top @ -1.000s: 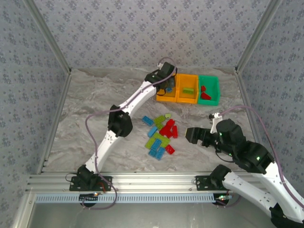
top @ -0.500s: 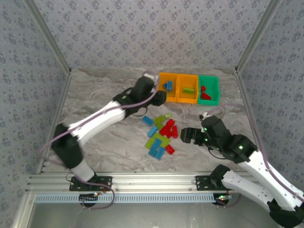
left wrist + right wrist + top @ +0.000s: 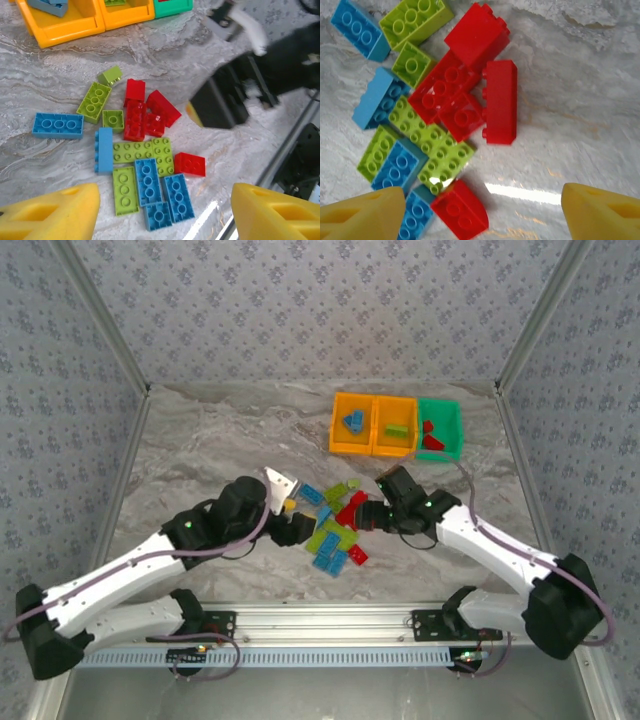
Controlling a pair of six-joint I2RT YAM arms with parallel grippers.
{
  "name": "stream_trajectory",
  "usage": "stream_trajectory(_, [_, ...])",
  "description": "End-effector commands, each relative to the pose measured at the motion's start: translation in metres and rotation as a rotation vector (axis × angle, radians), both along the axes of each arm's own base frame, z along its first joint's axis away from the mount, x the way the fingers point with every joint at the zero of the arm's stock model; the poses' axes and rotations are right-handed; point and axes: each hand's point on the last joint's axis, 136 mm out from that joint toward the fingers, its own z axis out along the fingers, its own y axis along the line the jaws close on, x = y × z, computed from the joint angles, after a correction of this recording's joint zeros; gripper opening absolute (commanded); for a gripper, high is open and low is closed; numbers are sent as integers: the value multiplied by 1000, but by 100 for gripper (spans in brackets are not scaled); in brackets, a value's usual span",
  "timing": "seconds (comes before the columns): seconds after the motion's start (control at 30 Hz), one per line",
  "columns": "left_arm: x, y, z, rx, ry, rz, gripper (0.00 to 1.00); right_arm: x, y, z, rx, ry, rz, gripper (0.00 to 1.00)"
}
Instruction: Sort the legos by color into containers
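Loose legos [image 3: 336,525] in red, blue and lime green lie in a pile mid-table. Behind them stand the containers: an orange bin [image 3: 340,440] holding blue bricks, an orange bin [image 3: 394,448] holding a green brick, and a green bin [image 3: 446,410] holding red bricks. My left gripper [image 3: 291,521] hovers at the pile's left edge, open and empty; in its wrist view blue bricks [image 3: 159,192] lie between the yellow fingertips [image 3: 52,212]. My right gripper [image 3: 372,513] is at the pile's right edge, open and empty, above a red brick [image 3: 460,210] and the red cluster [image 3: 465,95].
The bins [image 3: 65,25] sit in a row against the back right. The right gripper's dark body [image 3: 222,97] shows close across the pile in the left wrist view. The metal frame rail [image 3: 320,625] runs along the near edge; bare marble lies to the left.
The left arm swung back from the left orange bin down to the pile's left side, and its jaws opened. The right arm moved in from the right to the pile's right edge.
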Motion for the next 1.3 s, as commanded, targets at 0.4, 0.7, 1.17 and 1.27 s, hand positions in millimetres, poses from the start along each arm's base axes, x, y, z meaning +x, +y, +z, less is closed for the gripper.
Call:
stream_trajectory(0.4, [-3,11,-29,106,33,14,99,53,-4,-75,-68,96,-45,49])
stream_trajectory(0.7, [0,4,-35,105,44,8,99,44,-11,-82,-67,112,-75,21])
stream_trajectory(1.17, [-13,-17,8,-142,-6,-81,99,78,-123,72,-62,-312,-348,16])
stream_trajectory(1.27, [-2,-7,4,-121,13,21,99,119,-145,71,-107,-291,-356,15])
